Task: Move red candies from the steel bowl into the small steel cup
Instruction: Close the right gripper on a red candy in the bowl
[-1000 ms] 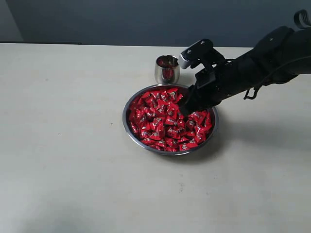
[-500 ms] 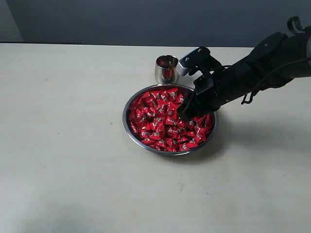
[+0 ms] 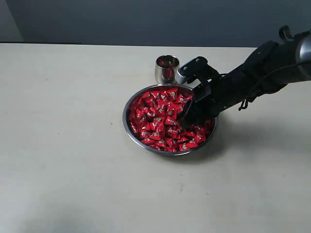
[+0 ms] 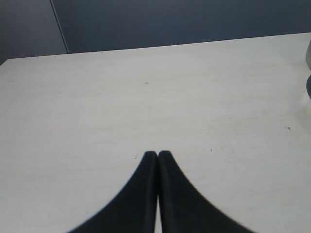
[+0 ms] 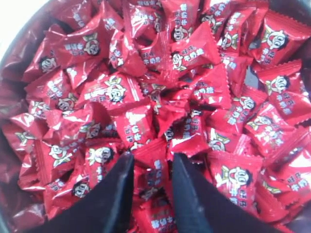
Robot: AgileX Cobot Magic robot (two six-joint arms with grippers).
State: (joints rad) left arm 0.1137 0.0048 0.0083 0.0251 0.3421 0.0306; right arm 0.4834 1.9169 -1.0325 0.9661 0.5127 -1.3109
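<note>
The steel bowl sits mid-table, heaped with red candies. Just behind it stands the small steel cup, with red showing inside. My right gripper is down in the bowl's right half, tips among the sweets. In the right wrist view the right gripper is open, its two dark fingers pushed into the candies with one wrapped candy lying between them. My left gripper is shut and empty over bare table; it does not show in the exterior view.
The pale table stretches wide to the left and front of the bowl. The right arm reaches in from the right, low over the bowl's far rim and close to the cup.
The right gripper has sunk lower and slightly forward into the candy pile over the last second. Bowl and cup have stayed put.
</note>
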